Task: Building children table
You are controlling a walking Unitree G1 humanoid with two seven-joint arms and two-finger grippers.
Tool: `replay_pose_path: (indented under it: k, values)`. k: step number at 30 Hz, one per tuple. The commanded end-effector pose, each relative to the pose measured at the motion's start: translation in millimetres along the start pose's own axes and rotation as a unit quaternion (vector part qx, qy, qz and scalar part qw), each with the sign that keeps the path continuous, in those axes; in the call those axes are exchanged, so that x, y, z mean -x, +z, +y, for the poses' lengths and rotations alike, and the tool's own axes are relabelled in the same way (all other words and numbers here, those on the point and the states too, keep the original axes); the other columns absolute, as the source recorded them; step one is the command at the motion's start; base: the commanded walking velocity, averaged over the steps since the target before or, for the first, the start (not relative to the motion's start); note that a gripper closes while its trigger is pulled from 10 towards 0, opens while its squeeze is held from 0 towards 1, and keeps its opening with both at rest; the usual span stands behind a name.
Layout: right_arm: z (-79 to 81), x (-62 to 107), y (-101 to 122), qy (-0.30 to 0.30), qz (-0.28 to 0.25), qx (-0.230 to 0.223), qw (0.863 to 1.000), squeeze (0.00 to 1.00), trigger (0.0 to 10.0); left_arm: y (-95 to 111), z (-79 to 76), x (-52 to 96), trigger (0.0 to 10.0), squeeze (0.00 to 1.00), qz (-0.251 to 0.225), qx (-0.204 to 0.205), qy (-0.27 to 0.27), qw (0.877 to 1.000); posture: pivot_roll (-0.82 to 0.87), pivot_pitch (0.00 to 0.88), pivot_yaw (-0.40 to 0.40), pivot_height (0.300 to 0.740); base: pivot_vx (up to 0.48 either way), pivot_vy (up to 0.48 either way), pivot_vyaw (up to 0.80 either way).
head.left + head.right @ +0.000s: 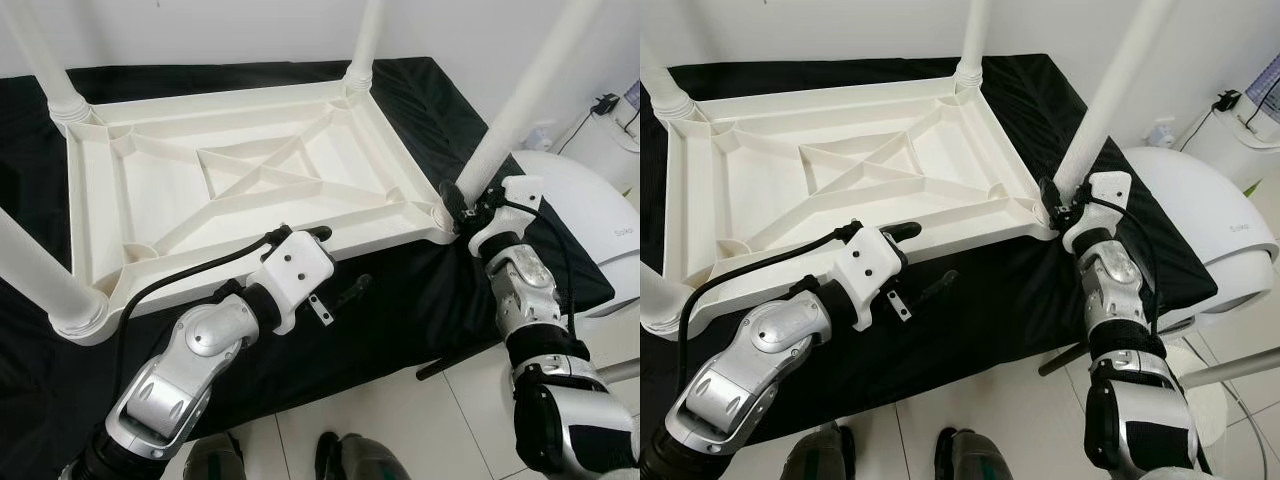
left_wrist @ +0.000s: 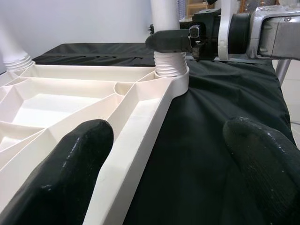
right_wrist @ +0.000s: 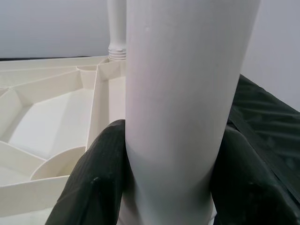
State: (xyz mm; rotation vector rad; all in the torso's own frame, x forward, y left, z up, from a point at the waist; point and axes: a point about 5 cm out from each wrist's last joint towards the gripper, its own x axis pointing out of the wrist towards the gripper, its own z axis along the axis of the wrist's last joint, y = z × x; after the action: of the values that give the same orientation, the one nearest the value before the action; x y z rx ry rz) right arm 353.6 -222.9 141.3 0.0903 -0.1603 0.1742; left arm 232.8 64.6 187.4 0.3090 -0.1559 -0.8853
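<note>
Right wrist view: right gripper (image 3: pixel 168 187) clamps table leg (image 3: pixel 183 93); left wrist view: left gripper (image 2: pixel 168 164) spread over black cloth (image 2: pixel 220 103).

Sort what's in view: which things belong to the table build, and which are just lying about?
Part of the job:
- upturned white tabletop
- near-right leg, clamped by the right pincer
- three other legs, already standing in their sockets
- left pincer, open, beside the tabletop's near edge

Just lying about:
- black cloth under the tabletop
- white rounded appliance
- wall plug and cable
</note>
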Motion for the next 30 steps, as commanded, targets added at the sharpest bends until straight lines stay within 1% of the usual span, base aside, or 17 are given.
replay_pose_path:
  k: [1,4,5,6,9,11,12,14,15,19,21,23,26,30]
  values:
    - [-4.5,25.3,-44.4,-0.028,0.092,-0.042,0.994,0.00,10.0,3.7,-3.6,1.5,10.0,0.00,-0.005,0.001,-0.016,1.000,0.02,0.157,-0.062,0.740,0.000,0.000,0.00]
    - [-3.0,25.4,-44.0,-0.029,0.083,-0.041,0.995,0.00,10.0,3.8,-3.6,1.6,10.0,0.00,-0.005,0.002,-0.016,1.000,0.02,0.158,-0.062,0.740,0.000,0.000,0.00]
    - [-2.3,25.4,-44.6,-0.030,0.082,-0.047,0.995,0.00,10.0,4.0,-3.6,1.5,10.0,0.00,-0.005,0.002,-0.016,1.000,0.02,0.157,-0.062,0.740,0.000,0.000,0.00]
    - [-0.9,25.5,-44.6,-0.027,0.079,-0.041,0.996,0.00,10.0,4.1,-3.5,1.3,10.0,0.00,-0.005,0.002,-0.016,1.000,0.02,0.157,-0.062,0.740,0.000,0.000,0.00]
    - [1.7,26.2,-45.9,-0.023,0.075,-0.055,0.995,0.00,10.0,4.6,-3.2,1.0,10.0,0.00,-0.006,0.001,-0.016,1.000,0.02,0.157,-0.063,0.740,0.000,0.000,0.00]
    - [2.2,27.3,-46.8,-0.021,0.075,-0.055,0.995,0.00,10.0,4.5,-3.1,0.9,10.0,0.00,-0.006,0.002,-0.015,1.000,0.02,0.158,-0.063,0.740,0.000,0.000,0.00]
    - [2.4,28.6,-47.6,-0.017,0.077,-0.044,0.996,0.00,10.0,4.4,-3.3,1.0,10.0,0.00,-0.006,0.002,-0.015,1.000,0.02,0.156,-0.063,0.740,0.000,0.000,0.00]
    - [2.4,28.6,-47.6,-0.017,0.077,-0.044,0.996,0.00,10.0,4.4,-3.3,1.0,10.0,0.00,-0.006,0.002,-0.015,1.000,0.02,0.156,-0.063,0.740,0.000,0.000,0.00]
    - [3.6,28.7,-45.9,-0.004,0.077,-0.011,0.997,0.00,10.0,4.4,-3.7,1.1,10.0,0.00,-0.006,0.003,-0.014,1.000,0.02,0.154,-0.062,0.740,0.000,0.000,0.00]
    - [5.6,26.9,-43.5,0.007,0.073,0.005,0.997,0.00,10.0,4.2,-3.8,1.4,10.0,0.00,-0.005,0.003,-0.014,1.000,0.02,0.153,-0.064,0.740,0.000,0.000,0.00]
    - [5.8,26.8,-43.3,0.008,0.073,0.007,0.997,0.00,10.0,4.2,-3.7,1.4,10.0,0.00,-0.005,0.003,-0.014,1.000,0.02,0.153,-0.064,0.740,0.000,0.000,0.00]
    - [11.1,26.8,-45.0,0.022,0.074,0.010,0.997,0.00,10.0,4.3,-3.7,1.6,10.0,0.00,-0.005,0.003,-0.014,1.000,0.03,0.147,-0.063,0.740,0.000,0.000,0.00]
    - [12.8,27.3,-46.0,0.026,0.074,0.009,0.997,0.00,10.0,4.2,-3.6,1.7,10.0,0.00,-0.005,0.003,-0.013,1.000,0.03,0.146,-0.065,0.740,0.000,0.000,0.00]
    - [11.2,30.8,-49.9,0.021,0.083,0.011,0.996,0.00,10.0,4.4,-3.9,1.6,10.0,0.00,-0.005,0.002,-0.013,1.000,0.03,0.145,-0.065,0.740,0.000,0.000,0.00]
